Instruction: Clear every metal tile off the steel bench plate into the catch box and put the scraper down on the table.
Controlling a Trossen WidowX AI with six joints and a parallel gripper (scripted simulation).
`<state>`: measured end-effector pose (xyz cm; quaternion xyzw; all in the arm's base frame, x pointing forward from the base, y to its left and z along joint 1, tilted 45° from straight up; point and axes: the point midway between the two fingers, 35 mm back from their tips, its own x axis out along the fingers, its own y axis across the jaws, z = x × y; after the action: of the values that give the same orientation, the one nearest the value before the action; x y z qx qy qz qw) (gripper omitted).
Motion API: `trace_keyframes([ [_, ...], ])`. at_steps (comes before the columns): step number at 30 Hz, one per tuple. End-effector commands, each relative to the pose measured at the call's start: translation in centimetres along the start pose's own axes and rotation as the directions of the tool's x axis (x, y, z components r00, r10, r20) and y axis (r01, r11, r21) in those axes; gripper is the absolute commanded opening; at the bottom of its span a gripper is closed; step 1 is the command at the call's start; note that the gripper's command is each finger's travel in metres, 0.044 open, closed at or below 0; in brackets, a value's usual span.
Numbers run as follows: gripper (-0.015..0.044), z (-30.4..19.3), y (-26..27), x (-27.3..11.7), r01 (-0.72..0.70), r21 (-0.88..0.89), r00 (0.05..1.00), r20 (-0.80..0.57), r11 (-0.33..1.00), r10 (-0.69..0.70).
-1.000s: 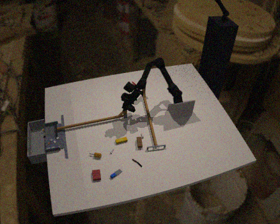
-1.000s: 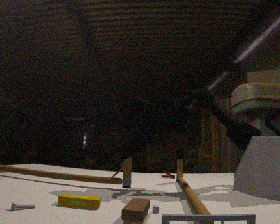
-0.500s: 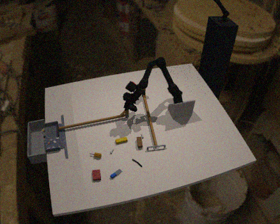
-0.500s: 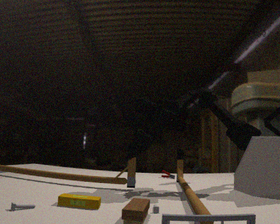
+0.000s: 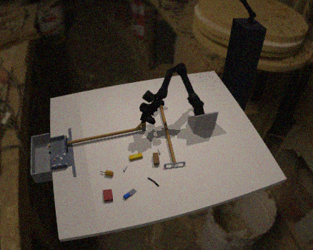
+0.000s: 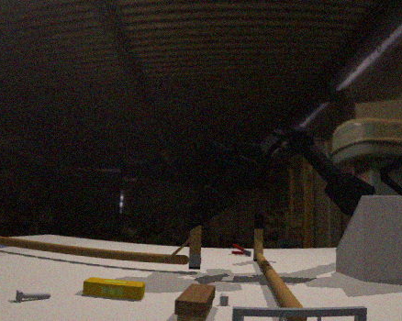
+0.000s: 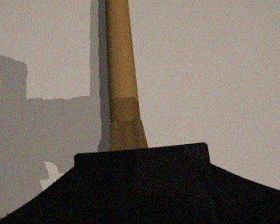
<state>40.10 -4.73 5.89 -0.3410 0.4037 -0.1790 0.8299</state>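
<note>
My gripper (image 5: 143,122) (image 6: 195,225) is shut on the upright wooden grip of the long scraper (image 5: 104,135) (image 6: 79,249) (image 7: 122,50). The scraper's handle runs left from below the gripper, low over the table, to the steel bench plate (image 5: 73,168) at the left edge. Its blade is hard to make out at the plate's near side. Several small pale metal tiles (image 5: 60,157) lie on the plate. The grey catch box (image 5: 41,175) adjoins the plate's far side, beyond the table edge; its contents are unclear.
A second wooden-handled tool (image 5: 170,144) (image 6: 281,289) with an open frame head lies to the right. A yellow block (image 5: 135,156) (image 6: 113,289), brown block (image 5: 156,159) (image 6: 195,298), orange screwdriver (image 5: 108,173), red block (image 5: 107,196) and black stick (image 5: 153,181) lie in front.
</note>
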Motion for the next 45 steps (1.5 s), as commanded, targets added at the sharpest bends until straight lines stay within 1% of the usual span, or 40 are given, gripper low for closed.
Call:
trace_keyframes([
  [1, 0.0, 0.1, 0.0, -0.5, 0.004, 0.008, 1.0, 0.013, 1.0, -0.004],
  [45, 0.0, -3.7, 0.1, -2.8, 0.003, 0.006, 1.0, 0.015, 1.0, -0.003],
])
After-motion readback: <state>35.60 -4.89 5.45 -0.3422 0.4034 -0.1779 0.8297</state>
